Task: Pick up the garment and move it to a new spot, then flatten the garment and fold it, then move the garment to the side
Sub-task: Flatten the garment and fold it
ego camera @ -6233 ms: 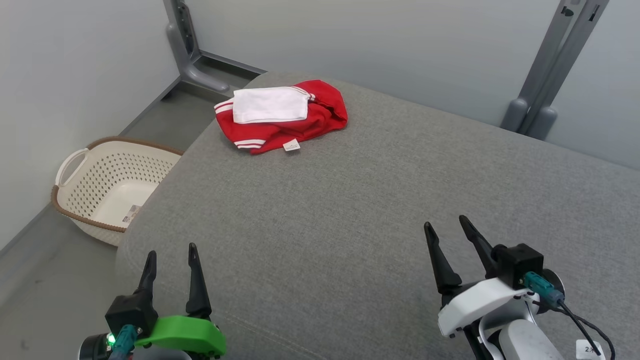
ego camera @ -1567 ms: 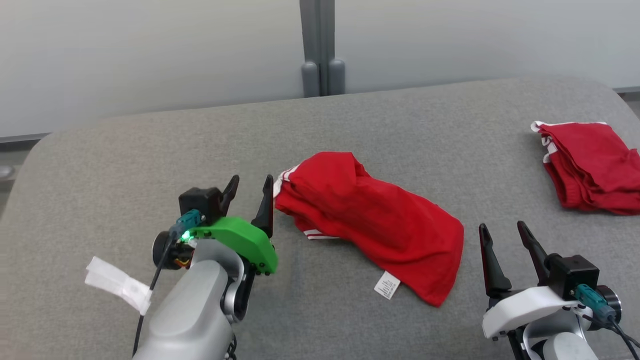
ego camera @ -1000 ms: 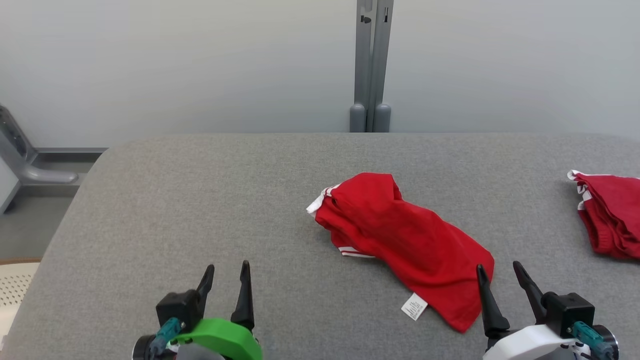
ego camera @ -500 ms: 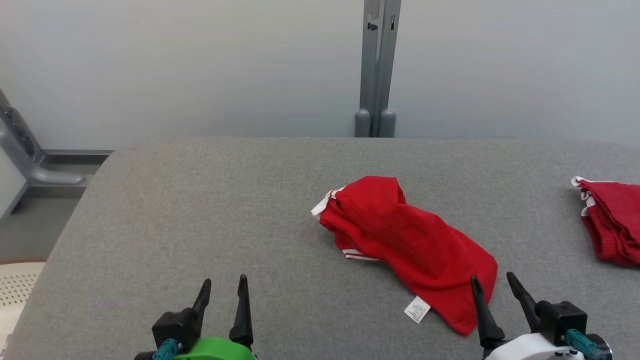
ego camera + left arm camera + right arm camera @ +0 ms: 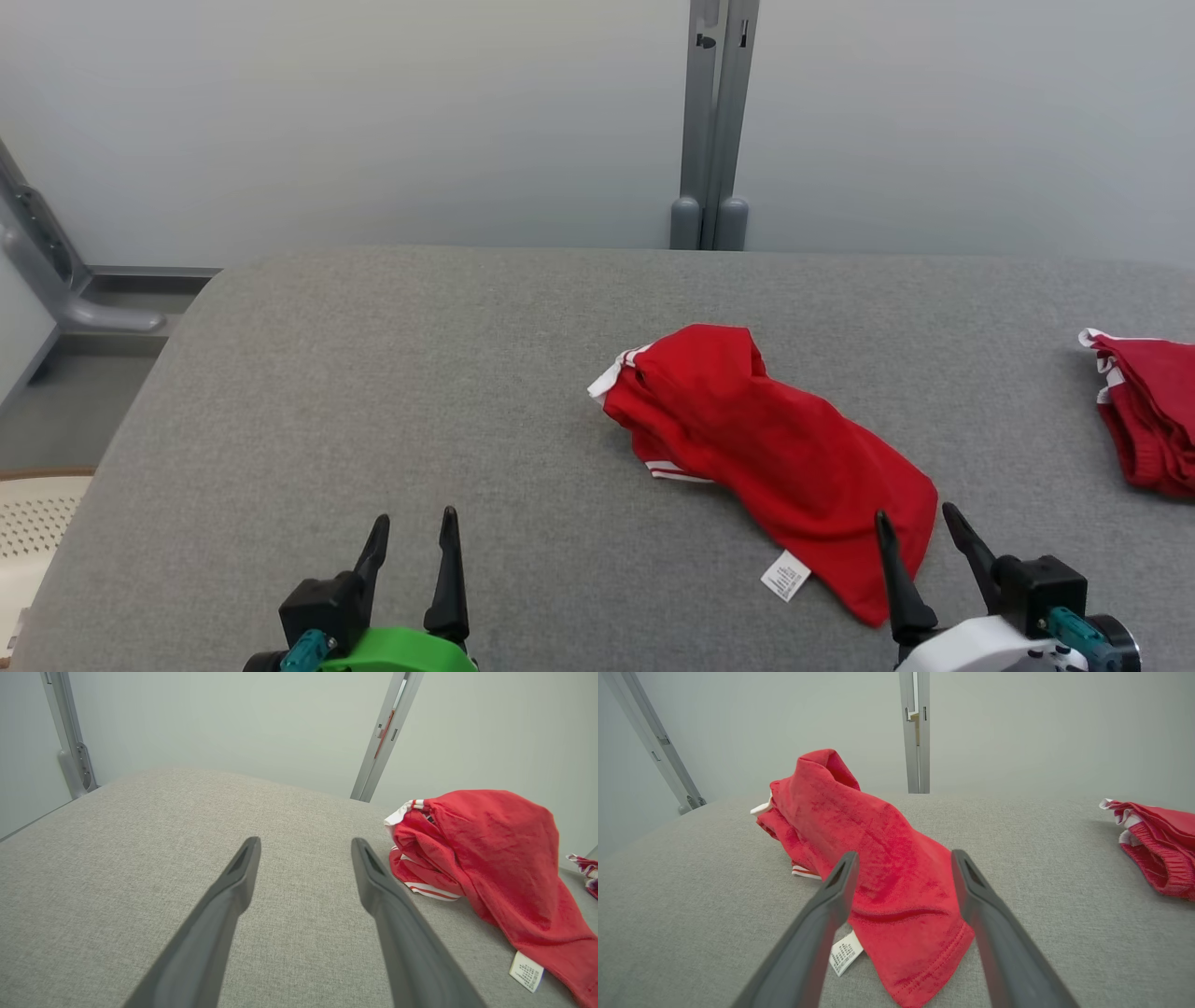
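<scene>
My left hand (image 5: 415,515), right hand (image 5: 913,511) both agape, empty — red garment (image 5: 766,448) crumpled on gray cushion (image 5: 373,373); laundry basket (image 5: 37,509) — inside hidden.

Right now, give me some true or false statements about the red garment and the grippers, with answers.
The crumpled red garment with white stripes lies on the grey fabric surface. True.
The left gripper grips that garment. False: its jaws are open, empty, apart from the cloth.
The right gripper sits by the garment's near hem, jaws open. True.
The white care label is hidden. False: it shows beside the near hem.
A second red garment lies at the surface's right end. True.
</scene>
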Robot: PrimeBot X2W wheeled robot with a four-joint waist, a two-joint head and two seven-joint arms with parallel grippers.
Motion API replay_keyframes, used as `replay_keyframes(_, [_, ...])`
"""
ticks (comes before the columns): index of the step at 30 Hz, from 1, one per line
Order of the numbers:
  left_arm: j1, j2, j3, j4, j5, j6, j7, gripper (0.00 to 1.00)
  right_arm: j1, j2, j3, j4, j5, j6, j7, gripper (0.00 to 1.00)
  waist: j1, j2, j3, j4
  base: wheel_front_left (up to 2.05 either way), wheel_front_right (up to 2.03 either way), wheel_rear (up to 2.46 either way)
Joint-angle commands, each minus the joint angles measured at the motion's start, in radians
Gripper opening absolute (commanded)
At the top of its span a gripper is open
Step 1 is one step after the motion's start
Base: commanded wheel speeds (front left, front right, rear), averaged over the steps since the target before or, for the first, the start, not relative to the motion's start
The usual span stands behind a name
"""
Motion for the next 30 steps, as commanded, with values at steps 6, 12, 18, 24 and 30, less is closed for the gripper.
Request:
replay_keyframes(6, [-0.016,0.005,-0.006,-0.004,0.017,0.005,0.002,1.00,-0.121,-0.002,0.044,0.010,-0.072,-0.002,0.034,1.00,0.0000,0.0000,0.039,0.038,0.00,0.00,0.00])
replay_keyframes(12, [-0.040,-0.002,-0.018,-0.002,0.024,0.001,0.002,1.00,-0.290,-0.003,0.098,0.159,-0.155,-0.002,0.076,1.00,0.0000,0.0000,0.090,0.090,0.00,0.00,0.00])
replay_keyframes(18, [-0.054,-0.009,-0.019,0.004,0.023,0.003,0.001,1.00,-0.414,-0.025,0.094,0.341,-0.227,-0.002,0.068,1.00,0.0000,0.0000,0.126,0.134,0.00,0.00,0.00])
replay_keyframes(24, [-0.069,-0.014,-0.012,-0.001,0.029,0.003,0.001,1.00,-0.525,-0.079,0.113,0.460,-0.240,-0.002,0.060,0.00,0.0000,0.0000,0.151,0.161,0.00,0.00,0.00])
replay_keyframes(30, [-0.079,-0.025,-0.007,-0.001,0.033,-0.003,0.001,1.00,-0.685,-0.165,0.114,0.500,-0.253,-0.002,0.059,0.00,0.0000,0.0000,0.167,0.179,0.00,0.00,0.00])
